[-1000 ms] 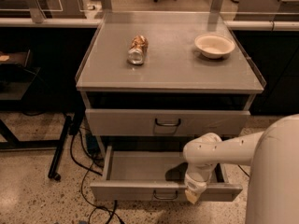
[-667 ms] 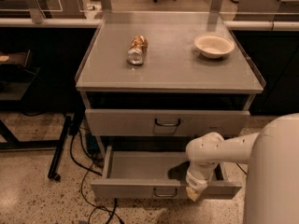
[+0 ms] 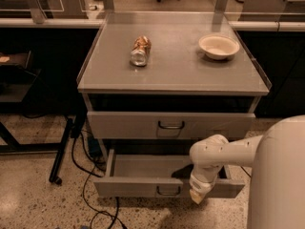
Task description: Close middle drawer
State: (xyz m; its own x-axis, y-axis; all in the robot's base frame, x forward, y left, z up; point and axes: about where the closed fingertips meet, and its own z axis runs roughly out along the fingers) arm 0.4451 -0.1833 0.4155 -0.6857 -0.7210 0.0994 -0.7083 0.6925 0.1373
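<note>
The middle drawer is a wide shallow grey tray, pulled out of the cabinet and empty as far as it shows. Its flat front has a small dark bar handle at centre. My gripper hangs from the white arm and points down. It is at the right part of the drawer front, right of the handle, touching or just in front of it. The arm hides the drawer's right inner corner. The lowest drawer is out of view.
Above is the taller-fronted grey drawer, nearly shut. The cabinet top holds a lying can and a white bowl. Black cables and a dark stand leg lie on the floor at left. My white body is at right.
The gripper has edged slightly toward the cabinet along the drawer front. The middle drawer looks a little less far out than a second ago.
</note>
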